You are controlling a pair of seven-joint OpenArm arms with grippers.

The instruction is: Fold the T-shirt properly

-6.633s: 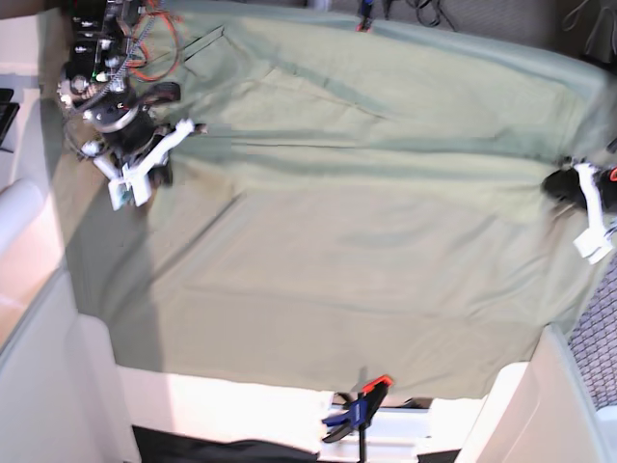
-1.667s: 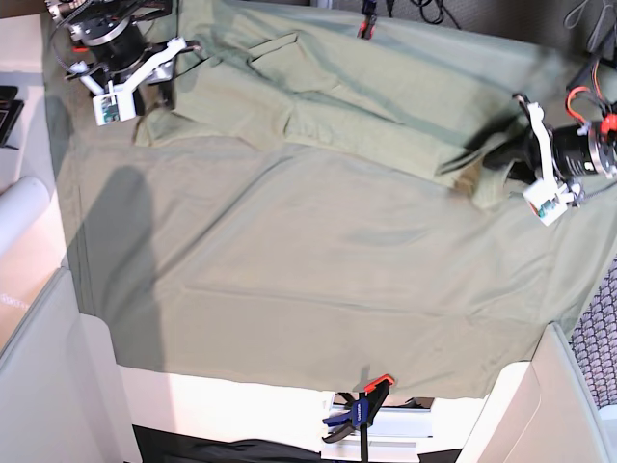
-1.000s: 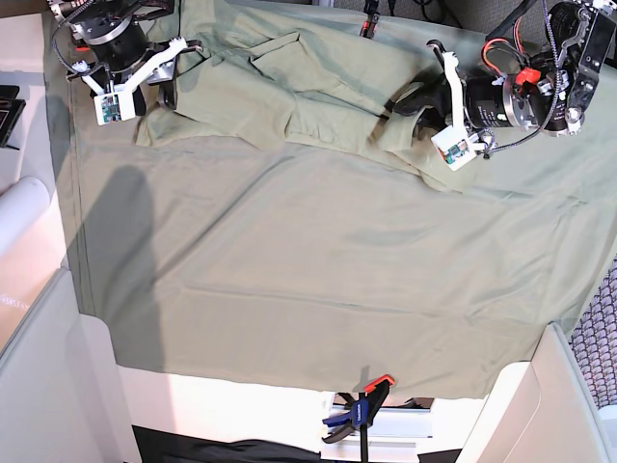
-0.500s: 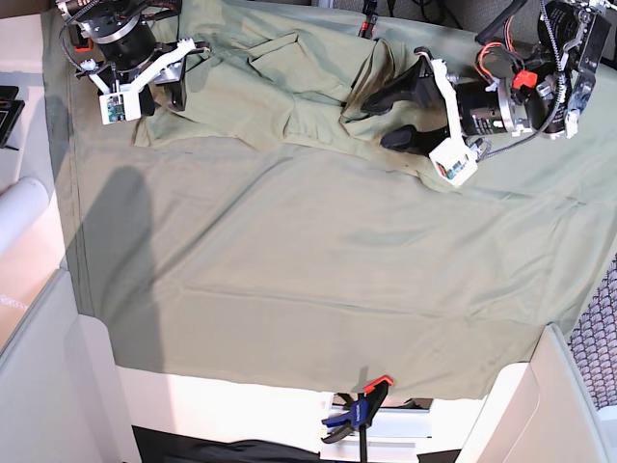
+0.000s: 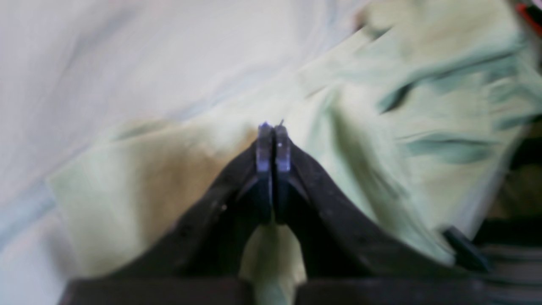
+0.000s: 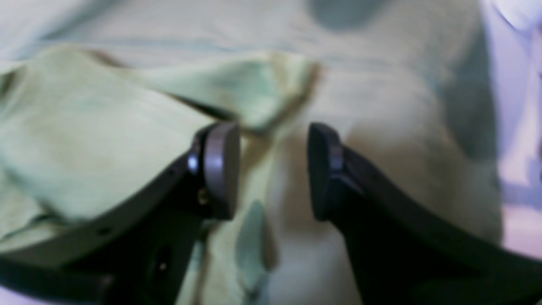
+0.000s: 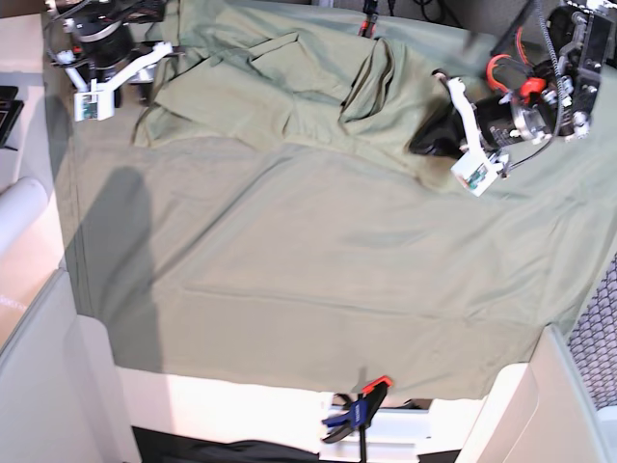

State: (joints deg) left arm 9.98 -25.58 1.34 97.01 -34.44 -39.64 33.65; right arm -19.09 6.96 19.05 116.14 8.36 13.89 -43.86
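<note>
The pale green T-shirt [image 7: 289,87] lies bunched and partly folded across the far part of the table, on a larger sage-green sheet [image 7: 318,280]. My left gripper [image 7: 424,143] is at the shirt's right edge, low over the cloth. In the left wrist view it [image 5: 273,131] is shut, with no cloth showing between the pads. My right gripper [image 7: 143,87] is at the shirt's far left corner. In the right wrist view it [image 6: 271,169] is open, with a folded corner of the shirt [image 6: 237,93] just beyond its tips.
A blue and orange clamp [image 7: 359,413] pins the sheet at the front edge. Another clamp [image 7: 369,17] stands at the back edge. A white roll [image 7: 19,217] lies off the table to the left. Beige panels flank both front corners.
My left gripper carried the shirt's right side leftward over the body, opened, then drew back right and shut. My right gripper shifted slightly left at the shirt's far left corner.
</note>
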